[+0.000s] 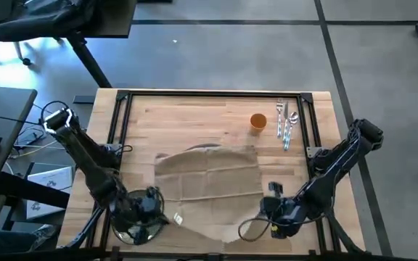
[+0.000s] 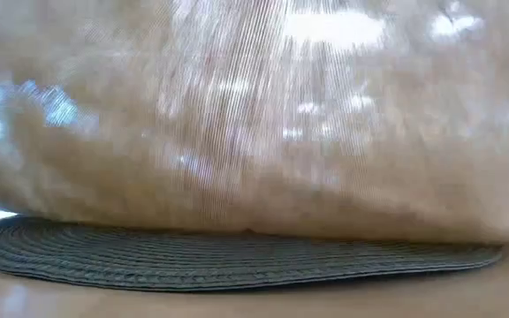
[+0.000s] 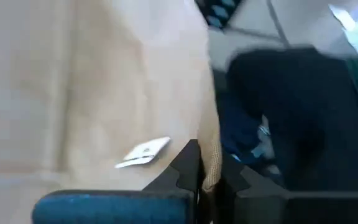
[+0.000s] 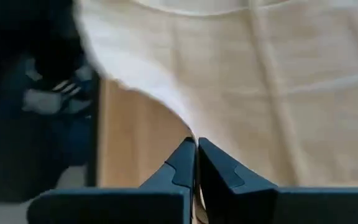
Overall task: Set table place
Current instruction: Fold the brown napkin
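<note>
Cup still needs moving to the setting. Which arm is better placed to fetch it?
Right, probably. The orange cup stands at the table's far right, beside the cutlery, on the right arm's side. But both grippers, left and right, are pinching the tan napkin's near edge, so it must release first.

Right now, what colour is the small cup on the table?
Orange cup, best seen in the high view.

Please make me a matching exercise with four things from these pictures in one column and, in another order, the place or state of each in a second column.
1. napkin
2. placemat
3. orange cup
4. cutlery

a. lying beside the cup, near the right frame bar
b. under the cloth
c. standing alone on bare wood
d. spread out, its near edge pinched by both end effectors

Pairs: 1-d, 2-b, 3-c, 4-a
</note>
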